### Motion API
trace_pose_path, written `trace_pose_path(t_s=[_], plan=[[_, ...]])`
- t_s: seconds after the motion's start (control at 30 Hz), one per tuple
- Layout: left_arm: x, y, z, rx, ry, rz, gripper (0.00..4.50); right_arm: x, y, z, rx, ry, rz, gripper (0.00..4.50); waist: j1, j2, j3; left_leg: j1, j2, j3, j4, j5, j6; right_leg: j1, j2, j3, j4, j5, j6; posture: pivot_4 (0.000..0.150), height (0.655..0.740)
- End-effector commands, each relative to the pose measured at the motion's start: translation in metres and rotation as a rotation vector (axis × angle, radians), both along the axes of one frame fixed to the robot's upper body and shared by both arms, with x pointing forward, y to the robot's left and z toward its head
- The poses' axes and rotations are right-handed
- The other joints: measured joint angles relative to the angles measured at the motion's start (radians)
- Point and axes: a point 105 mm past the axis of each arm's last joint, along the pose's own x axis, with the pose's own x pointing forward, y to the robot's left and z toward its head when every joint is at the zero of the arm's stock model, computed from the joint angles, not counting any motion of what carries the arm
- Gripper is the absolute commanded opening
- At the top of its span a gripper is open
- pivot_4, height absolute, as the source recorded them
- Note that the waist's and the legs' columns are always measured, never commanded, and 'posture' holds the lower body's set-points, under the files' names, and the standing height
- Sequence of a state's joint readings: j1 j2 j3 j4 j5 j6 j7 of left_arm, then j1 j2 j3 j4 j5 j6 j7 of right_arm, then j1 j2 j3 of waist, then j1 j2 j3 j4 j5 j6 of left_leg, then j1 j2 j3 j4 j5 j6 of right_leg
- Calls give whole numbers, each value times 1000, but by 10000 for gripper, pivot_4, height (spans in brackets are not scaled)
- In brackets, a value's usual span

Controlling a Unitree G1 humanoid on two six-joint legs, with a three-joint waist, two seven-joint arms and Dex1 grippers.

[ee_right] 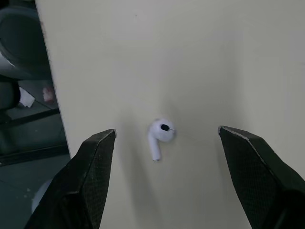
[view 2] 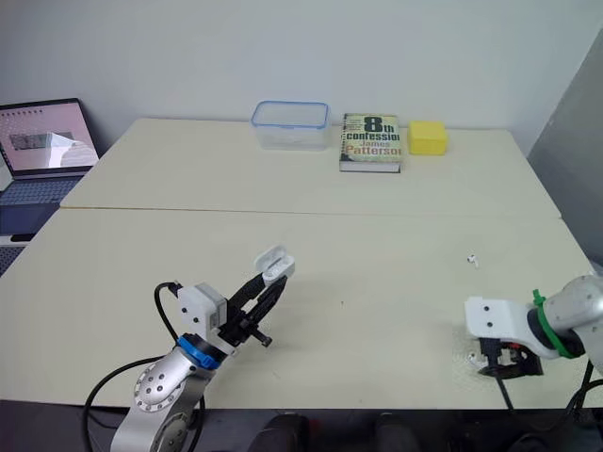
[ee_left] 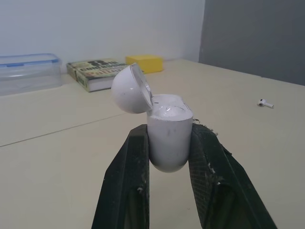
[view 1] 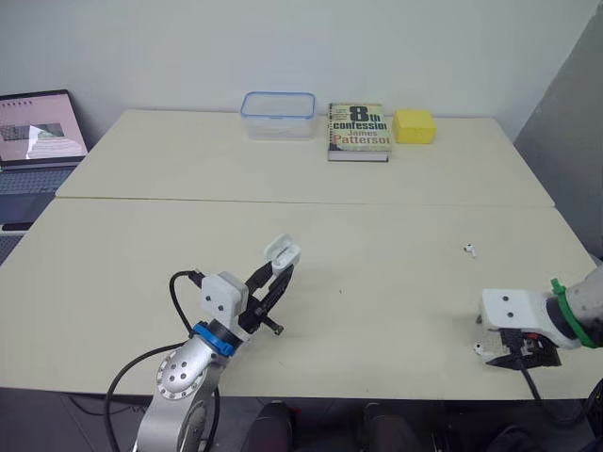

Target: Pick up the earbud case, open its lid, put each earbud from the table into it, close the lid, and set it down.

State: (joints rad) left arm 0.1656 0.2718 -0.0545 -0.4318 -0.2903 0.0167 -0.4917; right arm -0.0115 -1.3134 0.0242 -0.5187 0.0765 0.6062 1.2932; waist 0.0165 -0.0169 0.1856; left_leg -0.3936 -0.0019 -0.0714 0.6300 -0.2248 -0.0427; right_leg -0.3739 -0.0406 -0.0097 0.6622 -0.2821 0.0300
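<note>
Near-left of the book [view 1: 358, 131], the left gripper [view 1: 276, 268] clamps the earbud case [ee_left: 167, 138], its lid [ee_left: 131, 89] open. Near-right of the book lies one earbud [view 1: 468, 250]; nearer still, the right gripper [ee_right: 167, 131] holds its fingers [ee_right: 95, 181] apart around another earbud [ee_right: 161, 132].

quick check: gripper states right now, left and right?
Left gripper: shut on the earbud case, whose lid is open.
Right gripper: open, holding nothing, with a loose earbud between its fingers.
</note>
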Motion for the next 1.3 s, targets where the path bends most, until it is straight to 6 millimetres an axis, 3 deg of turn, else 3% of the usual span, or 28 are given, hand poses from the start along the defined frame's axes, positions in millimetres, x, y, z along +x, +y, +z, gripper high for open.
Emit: trace_pose_path(t_s=[0.03, 0.4, 1.17, 1.3], plan=[[-3, -3, 12, -4, -45, -13, 7516, 6, 2, -6, -18, -48, -40, 35911, 0, 0, 0, 0, 0, 0, 0, 0, 0, 0, 0, 0, 0, 0, 0, 1500, 7391], [-5, -3, 11, 2, -40, -8, 7515, 12, -5, -28, -69, -29, -55, 35911, 0, -1, 0, -1, -2, -1, 0, 0, 0, 0, 0, -1, -1, 0, 0, 1500, 7391], [-1, -4, 10, 0, -41, -6, 7515, 7, -19, -28, -85, 11, -128, 35911, 1, -2, 0, -1, -2, -1, 0, 0, 0, 1, -1, -1, -2, 0, 1, 1500, 7391], [-1, -4, 11, -1, -42, -5, 7515, 6, -19, -29, -85, 22, -126, 26774, 1, -2, 0, -1, -2, -1, 0, 0, 0, 1, -1, -1, -2, 0, 1, 1500, 7391]])
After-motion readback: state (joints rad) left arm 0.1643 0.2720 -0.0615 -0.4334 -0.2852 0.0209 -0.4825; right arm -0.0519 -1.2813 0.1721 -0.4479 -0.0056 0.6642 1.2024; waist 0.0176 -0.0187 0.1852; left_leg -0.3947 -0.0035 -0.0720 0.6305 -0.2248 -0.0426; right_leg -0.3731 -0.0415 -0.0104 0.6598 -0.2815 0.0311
